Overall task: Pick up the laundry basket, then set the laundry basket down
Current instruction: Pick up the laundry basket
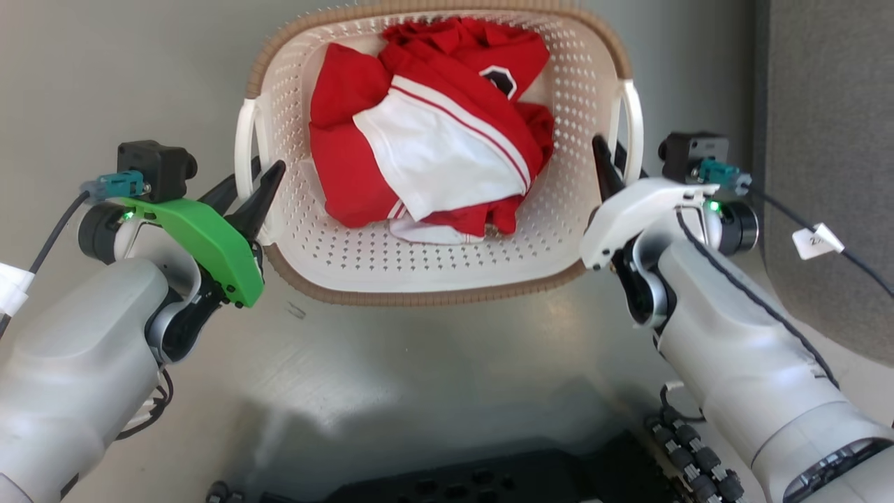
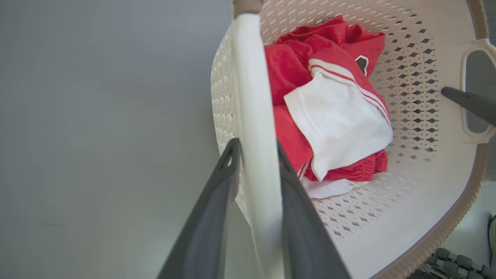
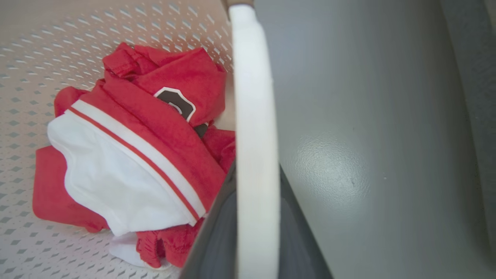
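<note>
1. White paper tag [image 1: 817,241] on the black cable [image 1: 866,272] beside the right forearm: dark printed characters. The first looks like "2"; the rest are too small to read.
2. Black badge [image 1: 500,79], white-outlined, on the red garment [image 1: 335,119] lying in the laundry basket [image 1: 419,299]: a pale mark inside, not legible.

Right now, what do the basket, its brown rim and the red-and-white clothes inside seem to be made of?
The laundry basket looks like moulded cream plastic, matte, judging by its even rows of holes. Its brown rim has a woven look but is probably moulded plastic too, since the ribbing is very regular. The clothes are soft fabric, crumpled and folded; the red looks slightly fuzzy.
</note>
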Tool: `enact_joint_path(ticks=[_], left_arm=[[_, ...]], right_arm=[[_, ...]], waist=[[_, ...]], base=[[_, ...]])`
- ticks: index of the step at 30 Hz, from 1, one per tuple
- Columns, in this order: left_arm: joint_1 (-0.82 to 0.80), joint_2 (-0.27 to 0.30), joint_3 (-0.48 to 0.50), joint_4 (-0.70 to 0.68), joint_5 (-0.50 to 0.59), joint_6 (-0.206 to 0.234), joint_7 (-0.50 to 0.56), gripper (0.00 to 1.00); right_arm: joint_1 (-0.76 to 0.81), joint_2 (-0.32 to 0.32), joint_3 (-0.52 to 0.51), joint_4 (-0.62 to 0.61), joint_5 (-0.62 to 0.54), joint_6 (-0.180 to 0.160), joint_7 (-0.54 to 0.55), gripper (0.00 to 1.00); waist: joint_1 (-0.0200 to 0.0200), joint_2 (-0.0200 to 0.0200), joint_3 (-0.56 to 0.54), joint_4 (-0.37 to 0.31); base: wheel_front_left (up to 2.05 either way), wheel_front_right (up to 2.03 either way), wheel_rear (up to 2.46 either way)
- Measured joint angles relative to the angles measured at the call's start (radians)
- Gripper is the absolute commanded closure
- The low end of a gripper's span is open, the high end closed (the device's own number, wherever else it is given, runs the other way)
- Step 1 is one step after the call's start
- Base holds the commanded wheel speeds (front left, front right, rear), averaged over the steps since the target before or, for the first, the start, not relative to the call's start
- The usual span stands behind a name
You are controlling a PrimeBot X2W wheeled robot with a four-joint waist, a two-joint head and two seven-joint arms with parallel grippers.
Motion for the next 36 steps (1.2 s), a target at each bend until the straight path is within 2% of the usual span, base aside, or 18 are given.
enact_joint_path(ticks=[13, 25, 36], left_arm=[[0.075, -0.009, -0.031, 0.063, -0.062, 0.0, -0.001, 1.0], [0.18, -0.042, -0.04, 0.114, -0.172, 0.0, 0.05, 1.0], [0.235, -0.077, -0.05, 0.165, -0.234, 0.0, 0.147, 1.0]], right_arm=[[0.026, 0.008, 0.111, 0.038, 0.103, 0.005, 0.019, 1.0], [0.08, 0.01, 0.195, 0.085, 0.181, 0.049, 0.097, 1.0], [0.105, 0.003, 0.254, 0.131, 0.254, 0.11, 0.22, 1.0]], waist=[[0.0, 0.0, -0.128, 0.011], [0.0, 0.0, -0.286, 0.011], [-0.0001, 0.0, -0.456, 0.008]], base=[[0.0, 0.0, 0.0], [0.0, 0.0, 0.0], [0.0, 0.0, 0.0]])
